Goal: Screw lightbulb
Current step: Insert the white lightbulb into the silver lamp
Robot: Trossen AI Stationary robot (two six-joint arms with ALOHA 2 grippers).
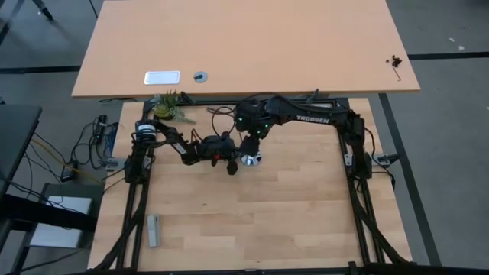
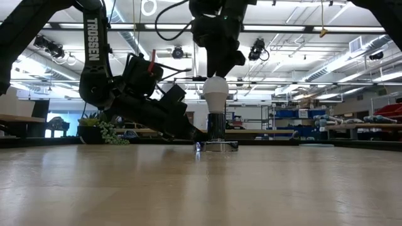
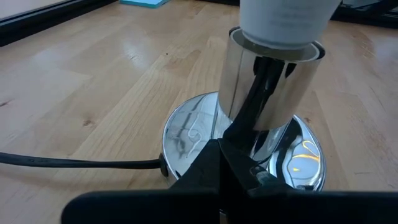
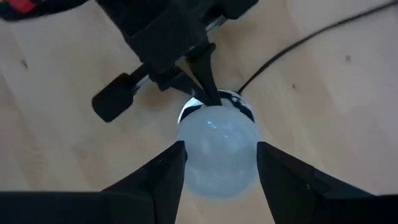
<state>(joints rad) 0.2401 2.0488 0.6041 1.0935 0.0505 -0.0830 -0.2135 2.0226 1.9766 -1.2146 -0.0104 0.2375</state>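
Note:
The frosted-white lightbulb (image 2: 215, 93) stands upright with its narrow base in the shiny silver socket (image 2: 217, 128). The socket's round foot plate (image 3: 186, 134) lies flat on the wooden table, and a thin black cord (image 3: 74, 163) leads away from it. My right gripper (image 4: 217, 149) hangs over the bulb, pointing down, shut on its round top. My left gripper (image 3: 222, 149) lies low at the socket's left side, shut, its tips on the foot plate. My left gripper presses its shut fingertips (image 3: 233, 163) onto the foot plate's rim (image 3: 186, 163), right before the socket's upright tube. It comes in slanting down from the table's left. The plate lies flat on the table. My right gripper pinches the bulb's round head (image 4: 186, 155) between its two fingers, one on each side. The fingers (image 4: 283, 171) come from above, pointing down. The bulb stands upright with its base in the socket.
A small potted plant (image 1: 170, 105) stands at the table's far left edge. A grey flat piece (image 1: 153, 230) lies near the front left. A second, lighter table (image 1: 244, 46) stands beyond the far edge. Bare wood spreads across the near and right parts.

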